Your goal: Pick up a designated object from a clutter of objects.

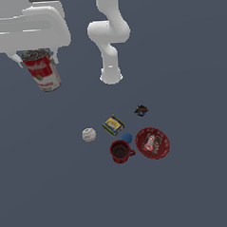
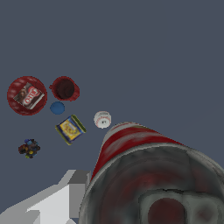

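The red-and-white tin can (image 1: 41, 71) with a dark grey top hangs tilted in my gripper (image 1: 33, 57), high above the floor at the exterior view's upper left. The gripper is shut on it; the fingers show on either side of the can. In the wrist view the can (image 2: 144, 175) fills the near foreground, with one finger (image 2: 65, 197) beside it. The rest of the clutter lies far below: white ball (image 1: 89, 134), yellow-blue box (image 1: 113, 125), blue ball (image 1: 127, 138), red mug (image 1: 121, 151), red bowl (image 1: 153, 143), small dark multicoloured piece (image 1: 141, 110).
The arm's white base (image 1: 111, 75) stands behind the clutter. The bowl holds a flat packet (image 1: 151, 144). The same items show in the wrist view: bowl (image 2: 13, 105), mug (image 2: 64, 89), box (image 2: 70, 129), white ball (image 2: 102, 119).
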Tool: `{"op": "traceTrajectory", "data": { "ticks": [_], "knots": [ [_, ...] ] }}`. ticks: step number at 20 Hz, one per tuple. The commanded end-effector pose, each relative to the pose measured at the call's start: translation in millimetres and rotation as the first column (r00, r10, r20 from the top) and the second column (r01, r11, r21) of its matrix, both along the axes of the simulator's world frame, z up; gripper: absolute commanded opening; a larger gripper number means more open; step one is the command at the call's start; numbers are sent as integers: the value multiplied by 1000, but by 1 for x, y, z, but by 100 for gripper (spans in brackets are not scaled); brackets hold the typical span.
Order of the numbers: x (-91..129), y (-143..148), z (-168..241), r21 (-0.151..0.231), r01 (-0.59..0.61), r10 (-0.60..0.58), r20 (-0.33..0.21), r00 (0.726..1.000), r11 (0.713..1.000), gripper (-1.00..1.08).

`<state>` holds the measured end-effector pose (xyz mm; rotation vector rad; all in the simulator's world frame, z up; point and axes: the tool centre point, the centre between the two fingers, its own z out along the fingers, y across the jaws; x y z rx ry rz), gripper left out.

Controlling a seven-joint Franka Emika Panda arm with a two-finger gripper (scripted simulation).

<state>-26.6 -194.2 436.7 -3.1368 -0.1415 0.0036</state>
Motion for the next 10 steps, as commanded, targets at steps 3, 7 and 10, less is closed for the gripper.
{"op": "traceTrajectory", "data": {
  "ticks": [3, 7, 10],
  "knots": [
    [-1, -7, 20, -1, -1, 1, 2, 1000, 1000, -100],
    [-1, -11, 27, -1, -1, 1, 2, 1000, 1000, -100],
    [-1, -11, 29, -1, -1, 1, 2, 1000, 1000, -100]
  ]
}}
